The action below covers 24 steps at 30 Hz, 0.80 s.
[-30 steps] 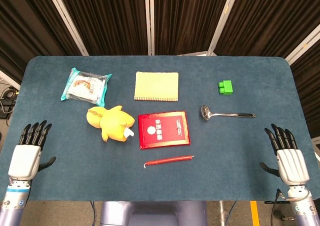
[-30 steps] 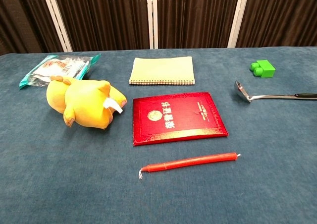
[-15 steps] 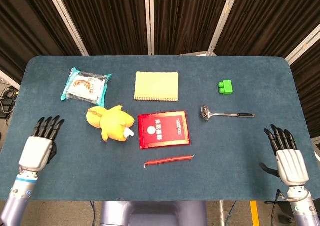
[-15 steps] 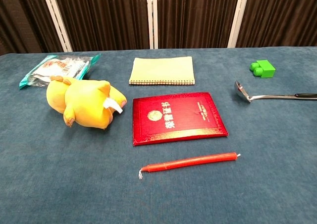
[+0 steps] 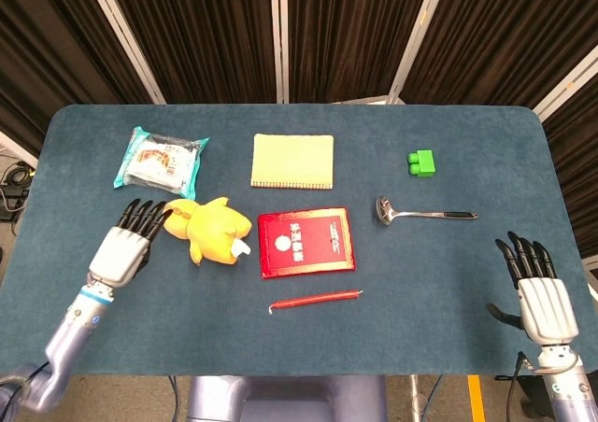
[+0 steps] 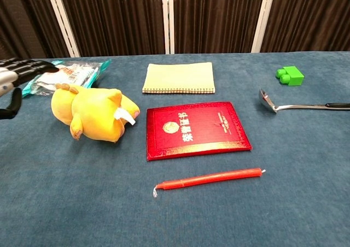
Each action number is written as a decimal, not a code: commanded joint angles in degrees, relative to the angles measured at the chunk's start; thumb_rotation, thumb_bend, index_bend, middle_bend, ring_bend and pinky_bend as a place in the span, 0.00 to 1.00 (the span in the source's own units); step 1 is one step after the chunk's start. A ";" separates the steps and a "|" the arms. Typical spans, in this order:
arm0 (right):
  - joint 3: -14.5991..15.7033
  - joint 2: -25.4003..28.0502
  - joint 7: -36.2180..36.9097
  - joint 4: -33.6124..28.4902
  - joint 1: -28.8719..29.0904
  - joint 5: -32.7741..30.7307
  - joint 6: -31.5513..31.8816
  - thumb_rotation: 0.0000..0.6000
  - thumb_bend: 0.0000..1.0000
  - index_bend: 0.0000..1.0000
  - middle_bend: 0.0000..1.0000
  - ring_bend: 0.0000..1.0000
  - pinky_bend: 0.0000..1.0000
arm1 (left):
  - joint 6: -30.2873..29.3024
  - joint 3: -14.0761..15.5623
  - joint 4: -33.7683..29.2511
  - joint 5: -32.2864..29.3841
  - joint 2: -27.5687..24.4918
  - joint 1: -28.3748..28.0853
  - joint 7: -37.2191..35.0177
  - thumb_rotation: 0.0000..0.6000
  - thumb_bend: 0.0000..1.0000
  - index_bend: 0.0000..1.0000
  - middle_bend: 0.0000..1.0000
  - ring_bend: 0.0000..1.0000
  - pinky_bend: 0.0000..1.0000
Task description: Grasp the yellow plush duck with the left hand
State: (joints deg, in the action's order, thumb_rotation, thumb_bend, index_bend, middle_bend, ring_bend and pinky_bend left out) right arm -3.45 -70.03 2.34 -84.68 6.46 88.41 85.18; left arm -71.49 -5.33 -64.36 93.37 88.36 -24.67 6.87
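The yellow plush duck (image 5: pixel 209 229) lies on its side on the blue table, left of the red booklet; the chest view shows the duck (image 6: pixel 94 113) too. My left hand (image 5: pixel 126 243) hovers open just left of the duck's head, fingers stretched toward it, fingertips near or at the plush. In the chest view only the left hand's dark fingers (image 6: pixel 22 68) enter at the left edge. My right hand (image 5: pixel 539 294) hovers open at the table's front right, far from the duck, holding nothing.
A snack packet (image 5: pixel 161 158) lies behind the duck. A red booklet (image 5: pixel 306 242) sits to its right, a yellow notepad (image 5: pixel 292 161) further back. A red candle (image 5: pixel 315 300) lies near the front. A metal ladle (image 5: pixel 422 214) and green brick (image 5: pixel 421 163) are at right.
My left hand has travelled from the front left corner forward and rightward to the duck's head. The duck and my right hand have stayed put.
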 commanded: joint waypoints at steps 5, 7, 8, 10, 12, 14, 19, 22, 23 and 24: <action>0.05 -0.18 -0.23 0.18 0.24 -0.29 -0.70 1.00 0.08 0.00 0.00 0.00 0.00 | 1.58 -0.66 9.23 -0.32 7.17 -4.40 -2.05 1.00 1.00 0.00 0.00 0.00 0.00; 0.08 -0.27 -0.38 0.25 0.30 -0.34 -0.89 1.00 0.08 0.00 0.00 0.00 0.00 | 1.86 -0.42 11.45 -0.23 8.76 -5.17 -2.47 1.00 1.00 0.00 0.00 0.00 0.00; 0.08 -0.34 -0.47 0.31 0.35 -0.43 -1.03 1.00 0.08 0.00 0.00 0.00 0.00 | 2.18 -0.30 12.78 -0.22 9.83 -5.71 -2.59 1.00 1.00 0.00 0.00 0.00 0.00; 0.03 -0.40 -0.50 0.38 0.42 -0.62 -1.22 1.00 0.08 0.00 0.00 0.00 0.00 | 2.46 -0.15 14.43 -0.31 11.29 -6.35 -2.84 1.00 1.00 0.00 0.00 0.00 0.00; -0.05 -0.40 -0.42 0.44 0.45 -0.86 -1.39 1.00 0.08 0.00 0.00 0.00 0.00 | 2.99 0.02 15.96 -0.60 12.77 -6.96 -3.10 1.00 1.00 0.00 0.00 0.00 0.00; -0.10 -0.36 -0.29 0.44 0.47 -0.96 -1.43 1.00 0.08 0.00 0.00 0.00 0.00 | 3.34 0.14 16.80 -0.85 13.56 -7.30 -3.37 1.00 1.00 0.00 0.00 0.00 0.00; -0.40 0.02 0.65 0.41 0.31 -1.29 -1.10 1.00 0.08 0.00 0.00 0.00 0.00 | 4.86 0.17 19.52 -2.20 16.30 -8.25 -4.62 1.00 1.00 0.00 0.00 0.00 0.00; -0.41 0.11 0.84 0.40 0.32 -1.31 -1.14 1.00 0.08 0.00 0.00 0.00 0.00 | 4.65 0.59 20.34 -2.04 17.10 -8.51 -4.55 1.00 1.00 0.00 0.00 0.00 0.00; -0.41 0.12 0.86 0.40 0.34 -1.30 -1.16 1.00 0.08 0.00 0.00 0.00 0.00 | 4.54 0.71 20.52 -1.96 17.31 -8.59 -4.46 1.00 1.00 0.00 0.00 0.00 0.00; -0.39 0.12 0.87 0.40 0.35 -1.27 -1.18 1.00 0.08 0.00 0.00 0.00 0.00 | 4.43 0.84 20.65 -1.88 17.53 -8.65 -4.39 1.00 1.00 0.00 0.00 0.00 0.00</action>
State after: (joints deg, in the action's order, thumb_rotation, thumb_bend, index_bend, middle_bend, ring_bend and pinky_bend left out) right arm -3.84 -69.90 3.21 -84.28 6.81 87.14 84.00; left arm -66.97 -4.59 -43.80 91.42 105.76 -33.25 2.41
